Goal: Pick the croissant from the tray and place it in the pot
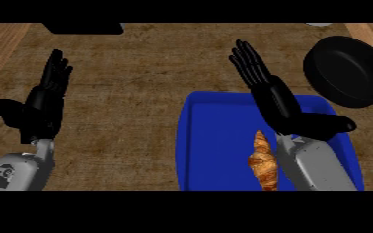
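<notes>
**Counter stock: croissant lying on tray, both hands free**

Croissant (pixel 264 162): lying lengthwise on the blue tray (pixel 211 143), near its lower edge, just beside the right forearm.
Black pot (pixel 342 71): sitting beyond the tray's far right corner.
Right hand (pixel 273 96): hovering over the tray, fingers straight and apart, holding nothing.
Left hand (pixel 45 98): resting at the left edge above the brown counter (pixel 131 84), fingers straight, holding nothing.

light: dim, even | shadows: none cast on counter (pixel 146 103) | glare: none
</notes>
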Robot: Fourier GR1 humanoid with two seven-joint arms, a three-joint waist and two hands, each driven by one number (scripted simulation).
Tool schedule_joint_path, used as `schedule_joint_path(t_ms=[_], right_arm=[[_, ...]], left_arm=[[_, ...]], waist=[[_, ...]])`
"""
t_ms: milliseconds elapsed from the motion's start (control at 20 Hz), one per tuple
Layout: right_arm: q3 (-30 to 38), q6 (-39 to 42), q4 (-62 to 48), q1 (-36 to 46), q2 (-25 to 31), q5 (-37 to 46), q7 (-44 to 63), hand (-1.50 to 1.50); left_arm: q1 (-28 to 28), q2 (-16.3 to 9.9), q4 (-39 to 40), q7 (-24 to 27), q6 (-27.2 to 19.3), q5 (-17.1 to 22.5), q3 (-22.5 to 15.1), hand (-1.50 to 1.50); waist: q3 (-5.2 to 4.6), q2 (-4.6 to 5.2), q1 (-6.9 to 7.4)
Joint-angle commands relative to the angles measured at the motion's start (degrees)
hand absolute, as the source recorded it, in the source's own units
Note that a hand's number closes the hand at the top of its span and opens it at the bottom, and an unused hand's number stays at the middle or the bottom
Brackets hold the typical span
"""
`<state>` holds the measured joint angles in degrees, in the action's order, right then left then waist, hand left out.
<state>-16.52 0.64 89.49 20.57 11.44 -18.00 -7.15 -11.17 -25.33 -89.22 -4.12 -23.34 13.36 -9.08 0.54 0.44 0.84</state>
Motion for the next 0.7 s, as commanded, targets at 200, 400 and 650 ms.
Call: schedule_joint_path(t_ms=[200, 400, 650], right_arm=[[7.5, 30.2, -6.2, 8.3, 17.1, -15.9, 4.9, 1.5], [9.1, 23.9, -12.2, 8.8, 28.7, 7.6, -3.2, -1.5], [8.9, 35.8, -15.3, 2.6, 35.2, 14.4, -31.4, -1.5]], left_arm=[[-3.3, 0.6, -2.2, 3.5, 3.1, 2.5, 2.8, 0.0], [-2.6, 3.1, -2.0, 4.6, 4.9, 4.8, 2.0, 0.0], [-2.9, 4.3, 0.8, 5.3, 6.6, 5.5, 2.0, 0.0]], waist=[[-0.53, 0.02, 0.13], [-0.54, 0.52, -0.08], [-0.36, 0.17, -0.73]])
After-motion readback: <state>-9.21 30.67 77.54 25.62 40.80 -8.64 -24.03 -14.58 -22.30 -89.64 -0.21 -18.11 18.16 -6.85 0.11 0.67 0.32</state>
